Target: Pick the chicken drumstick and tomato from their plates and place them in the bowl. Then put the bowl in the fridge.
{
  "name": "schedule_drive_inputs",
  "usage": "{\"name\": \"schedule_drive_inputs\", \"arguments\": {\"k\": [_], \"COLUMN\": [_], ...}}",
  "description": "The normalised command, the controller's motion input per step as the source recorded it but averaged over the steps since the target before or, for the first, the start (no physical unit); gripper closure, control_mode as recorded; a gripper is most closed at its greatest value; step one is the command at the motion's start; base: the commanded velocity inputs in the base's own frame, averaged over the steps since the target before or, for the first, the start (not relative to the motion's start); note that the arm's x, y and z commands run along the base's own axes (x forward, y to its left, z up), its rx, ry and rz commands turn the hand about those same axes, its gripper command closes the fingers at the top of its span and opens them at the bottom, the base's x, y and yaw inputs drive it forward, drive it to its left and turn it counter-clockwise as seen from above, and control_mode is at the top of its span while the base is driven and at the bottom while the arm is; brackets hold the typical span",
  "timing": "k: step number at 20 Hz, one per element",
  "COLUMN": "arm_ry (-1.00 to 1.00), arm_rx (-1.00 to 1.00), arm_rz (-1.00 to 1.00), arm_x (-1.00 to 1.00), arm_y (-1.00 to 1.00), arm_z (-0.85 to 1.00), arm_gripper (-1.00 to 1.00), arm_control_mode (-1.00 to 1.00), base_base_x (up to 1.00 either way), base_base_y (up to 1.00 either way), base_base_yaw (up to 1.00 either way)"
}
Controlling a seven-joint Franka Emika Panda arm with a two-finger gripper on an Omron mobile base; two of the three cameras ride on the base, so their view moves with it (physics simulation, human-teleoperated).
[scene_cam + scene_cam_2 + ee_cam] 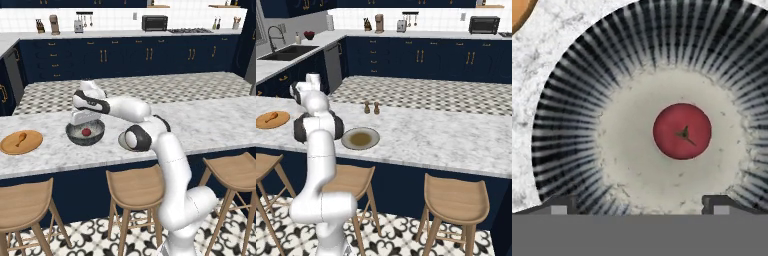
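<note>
Hand [640, 204] hangs over the bowl [567, 125], pointing straight down into it. Fingers [559, 205] spread wide, tips apart at either side of the hand view, nothing between them. In the left base view the hand [84, 123] sits just above the bowl's rim [71, 134].

Tomato [682, 131] lies on the bowl's pale floor, stem up, a little off centre, clear of both fingers. Same tomato [86, 132] shows red inside the bowl from the left base view.

Bowl stands on the marble bench [210, 125], nearer its front edge, toward the left end. Ribbed dark wall, pale inside.

Grey-rimmed plate [360, 138] with brown centre lies just beside the bowl on the side away from the left end, close to the front edge; partly hidden behind the arm's elbow in the left base view.

Wooden plate [21, 142] sits at the left end of the bench, apart from the bowl. Drumstick [21, 138] lies on it; also seen from the right base view [271, 117].

Two small shakers [371, 107] stand near the bench's back edge.

Wooden stools [134, 187] line the front of the bench.
</note>
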Motion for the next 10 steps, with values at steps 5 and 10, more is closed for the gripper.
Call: {"name": "schedule_drive_inputs", "arguments": {"k": [5, 10], "arm_ry": [-0.08, -0.07], "arm_rx": [0.03, 0.03], "arm_rz": [-0.02, -0.13], "arm_x": [-1.00, -1.00], "arm_y": [-0.80, -0.64], "arm_z": [0.03, 0.01], "arm_gripper": [-1.00, -1.00], "arm_control_mode": [-1.00, -1.00], "base_base_x": [0.00, 0.00], "base_base_y": [0.00, 0.00], "base_base_yaw": [0.00, 0.00]}}
